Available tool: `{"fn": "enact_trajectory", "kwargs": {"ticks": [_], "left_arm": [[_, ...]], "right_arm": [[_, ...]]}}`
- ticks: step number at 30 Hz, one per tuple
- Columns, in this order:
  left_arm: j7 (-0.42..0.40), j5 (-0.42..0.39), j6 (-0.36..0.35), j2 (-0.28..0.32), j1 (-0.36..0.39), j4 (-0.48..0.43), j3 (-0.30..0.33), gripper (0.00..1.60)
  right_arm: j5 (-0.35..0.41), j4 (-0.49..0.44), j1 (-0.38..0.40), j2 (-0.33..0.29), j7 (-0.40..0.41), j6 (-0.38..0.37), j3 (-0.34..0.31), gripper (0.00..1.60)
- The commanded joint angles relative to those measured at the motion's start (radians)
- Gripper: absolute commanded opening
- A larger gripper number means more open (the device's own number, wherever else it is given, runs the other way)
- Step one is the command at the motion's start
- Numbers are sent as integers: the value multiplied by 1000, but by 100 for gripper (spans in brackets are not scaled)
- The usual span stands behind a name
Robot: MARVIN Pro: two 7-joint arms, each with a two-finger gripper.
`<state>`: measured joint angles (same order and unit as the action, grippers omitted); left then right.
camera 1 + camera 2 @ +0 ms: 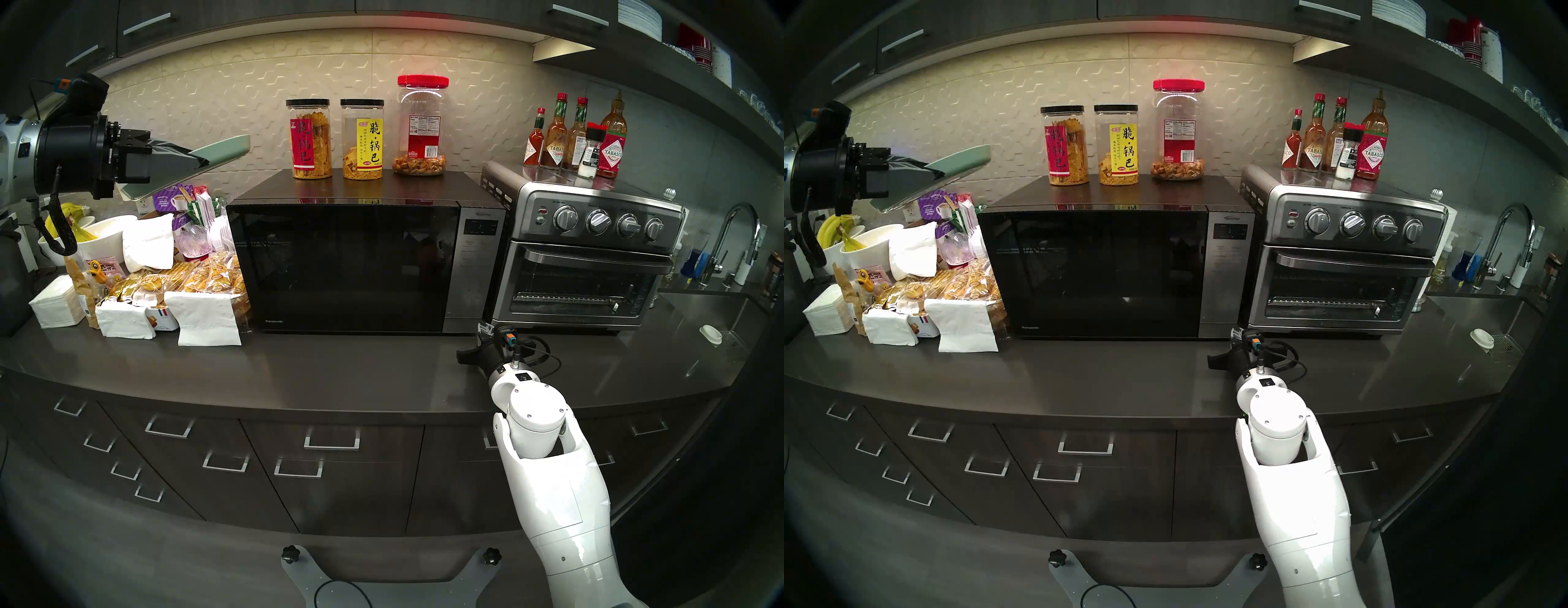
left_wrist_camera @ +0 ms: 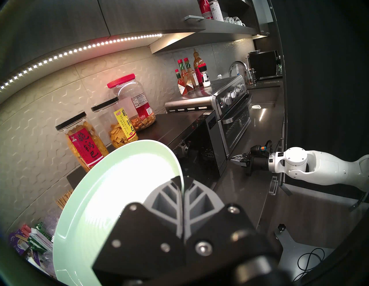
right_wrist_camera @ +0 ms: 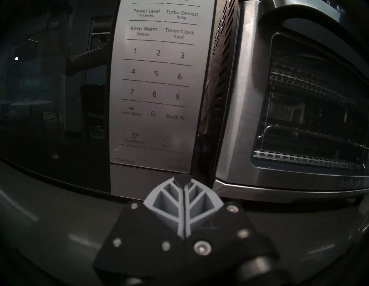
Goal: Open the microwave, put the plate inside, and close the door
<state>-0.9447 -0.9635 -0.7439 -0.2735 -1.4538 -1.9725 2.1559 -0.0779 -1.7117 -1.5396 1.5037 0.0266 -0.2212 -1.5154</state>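
Just ahead of the right gripper, whose fingers are clenched on nothing, sits the bottom edge of the microwave's silver control panel, w/ the table below the tips. The door is still fully closed, so the step in hand looks like opening it. Up and left of the tips is the "Door Open" pad (faint print, bottom-left of the keypad); a good press likely means raising the closed tips to it, going in square, and pushing lightly so the oven doesn't slide back. The toaster oven is just right of the tips; don't drift that way. Farther off, the left gripper has its fingers clamped on the rim of the plate, held tilted in the air, up left of the microwave, clear of the door's swing I'd guess.
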Motion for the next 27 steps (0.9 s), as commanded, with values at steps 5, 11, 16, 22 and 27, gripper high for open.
{"fn": "enact_trajectory", "kwargs": {"ticks": [5,11,16,22,27], "left_arm": [[-2,1,0,1,7,-2,12,0],[-2,1,0,1,7,-2,12,0],[-2,1,0,0,7,-2,12,0],[-3,1,-1,0,7,-2,12,0],[-3,1,-1,0,7,-2,12,0]], "right_arm": [[55,11,55,-43,98,23,-34,0],[57,-5,44,-58,143,7,-27,0],[34,-17,38,-68,146,-5,-9,0],[19,-20,36,-62,139,-20,0,0],[-13,-9,45,-49,112,-49,14,0]]}}
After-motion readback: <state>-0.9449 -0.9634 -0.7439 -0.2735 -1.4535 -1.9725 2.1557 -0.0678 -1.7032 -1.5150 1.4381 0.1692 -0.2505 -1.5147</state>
